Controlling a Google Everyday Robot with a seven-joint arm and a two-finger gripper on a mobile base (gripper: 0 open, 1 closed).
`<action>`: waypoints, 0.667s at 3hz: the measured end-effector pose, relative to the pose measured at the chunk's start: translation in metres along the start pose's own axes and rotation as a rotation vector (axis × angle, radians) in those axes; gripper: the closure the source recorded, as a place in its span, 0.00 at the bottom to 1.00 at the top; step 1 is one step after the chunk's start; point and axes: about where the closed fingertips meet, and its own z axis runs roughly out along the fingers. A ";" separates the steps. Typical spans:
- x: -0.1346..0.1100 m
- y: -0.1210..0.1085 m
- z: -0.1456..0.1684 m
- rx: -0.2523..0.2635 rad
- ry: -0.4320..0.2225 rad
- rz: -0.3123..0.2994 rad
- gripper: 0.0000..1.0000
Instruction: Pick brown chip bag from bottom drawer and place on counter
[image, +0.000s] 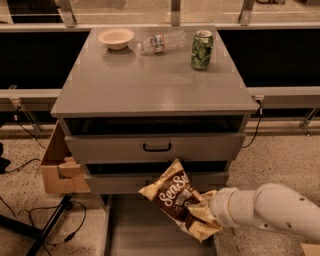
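At the grey three-drawer cabinet, we see the robot's white arm (272, 210) reaching in from the lower right. Its pincer (201, 217) is clamped on the lower end of the brown chip bag (172, 194). The bag hangs tilted in the air, its upper end leaning left toward the cabinet front. It is above the pulled-out bottom drawer (142, 232) and clear of the drawer's flat floor. We can read white script lettering on its dark face, with pale yellow edges crumpled around the pincer. Most of the fingers are hidden by the bag.

Above, the middle drawer (120, 183) and the top drawer (110, 148) both stand a little way out. A black handle (157, 147) shows on the top one.

The bench (150, 87) carries three things along its far edge. A pale bowl (116, 37) sits at the left. A clear plastic bottle (161, 42) lies on its side in the middle. A green can (201, 49) stands upright at the right. The three are well apart from the bag.

To the left of the cabinet, a cardboard box (56, 167) sits on the speckled floor. Black cables (25, 167) trail near it.
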 end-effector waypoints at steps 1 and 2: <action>-0.051 0.005 -0.075 0.050 -0.060 -0.001 1.00; -0.110 0.014 -0.146 0.119 -0.091 -0.036 1.00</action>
